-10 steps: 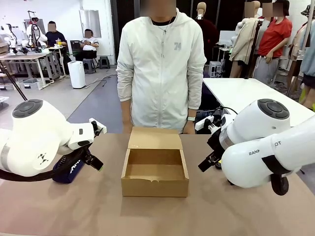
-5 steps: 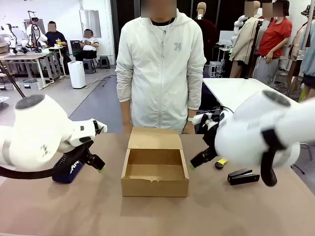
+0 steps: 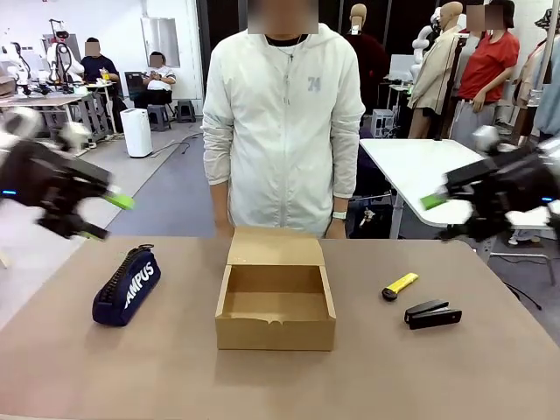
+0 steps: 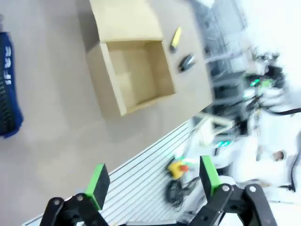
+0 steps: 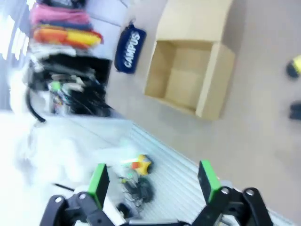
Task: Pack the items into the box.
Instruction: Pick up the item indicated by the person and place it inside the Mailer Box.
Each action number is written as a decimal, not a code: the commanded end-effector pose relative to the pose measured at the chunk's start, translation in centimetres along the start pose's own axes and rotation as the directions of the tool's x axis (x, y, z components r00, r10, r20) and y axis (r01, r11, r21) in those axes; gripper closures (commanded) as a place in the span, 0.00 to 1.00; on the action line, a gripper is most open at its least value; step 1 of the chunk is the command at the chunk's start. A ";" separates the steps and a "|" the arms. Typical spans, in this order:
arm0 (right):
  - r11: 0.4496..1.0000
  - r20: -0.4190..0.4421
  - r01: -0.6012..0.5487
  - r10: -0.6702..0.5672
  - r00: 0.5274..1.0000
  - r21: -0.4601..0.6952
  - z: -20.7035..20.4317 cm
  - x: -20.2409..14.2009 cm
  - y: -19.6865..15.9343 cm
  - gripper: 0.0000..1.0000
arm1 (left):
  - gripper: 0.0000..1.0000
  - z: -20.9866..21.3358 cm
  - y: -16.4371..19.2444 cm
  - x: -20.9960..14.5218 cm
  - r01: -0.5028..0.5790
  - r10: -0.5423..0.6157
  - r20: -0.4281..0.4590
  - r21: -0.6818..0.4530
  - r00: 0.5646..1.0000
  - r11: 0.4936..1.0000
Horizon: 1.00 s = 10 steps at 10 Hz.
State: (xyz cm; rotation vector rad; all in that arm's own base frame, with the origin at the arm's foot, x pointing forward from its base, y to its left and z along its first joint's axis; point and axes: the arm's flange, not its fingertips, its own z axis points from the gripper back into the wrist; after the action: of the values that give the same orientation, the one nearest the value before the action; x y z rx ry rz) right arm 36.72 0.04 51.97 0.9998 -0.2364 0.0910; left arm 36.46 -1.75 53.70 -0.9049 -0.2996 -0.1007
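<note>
The brown cardboard box (image 3: 276, 302) stands open at the table's middle, its flap lid folded back toward the person. The navy "CAMPUS" pouch (image 3: 127, 286) lies to its left, the black stapler (image 3: 432, 314) to its right. My left gripper (image 3: 107, 217) hovers open, high above the table's left edge, empty. My right gripper (image 3: 444, 217) is open and empty, raised at the right. In the left wrist view, the left gripper (image 4: 154, 181) looks down on the box (image 4: 134, 70), pouch (image 4: 8, 92) and stapler (image 4: 186, 61). In the right wrist view, the right gripper (image 5: 154, 181) sees the box (image 5: 190, 70) and pouch (image 5: 129, 51).
A yellow and black marker-like item (image 3: 400, 285) lies just behind the stapler. A person in a white jacket (image 3: 284, 122) stands at the far edge, right behind the box lid. A white table (image 3: 420, 166) stands farther off at the right.
Both arms have swung up and outward from low beside the box, and the pouch and stapler now lie in plain view. The grippers stayed open.
</note>
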 end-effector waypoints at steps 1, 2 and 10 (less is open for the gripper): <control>0.963 0.207 0.220 -0.249 0.946 0.153 5.2 -1.6 -6.8 0.00 | 0.00 6.1 8.2 -3.8 -0.178 0.268 0.303 -0.294 0.915 0.939; 0.932 0.298 0.273 -0.338 0.892 0.240 7.9 -3.8 -10.3 0.00 | 0.00 8.7 12.0 -6.5 -0.235 0.382 0.388 -0.375 0.839 0.897; 0.860 0.389 0.393 -0.500 0.773 0.325 12.3 -8.6 -17.0 0.00 | 0.00 13.5 16.3 -9.9 -0.321 0.466 0.390 -0.381 0.794 0.867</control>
State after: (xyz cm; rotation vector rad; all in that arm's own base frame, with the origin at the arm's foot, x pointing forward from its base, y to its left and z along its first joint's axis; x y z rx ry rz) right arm 29.78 -19.14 41.85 1.2589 -0.4217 -0.5800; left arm 28.20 17.85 46.14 -1.2664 -0.5324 0.4959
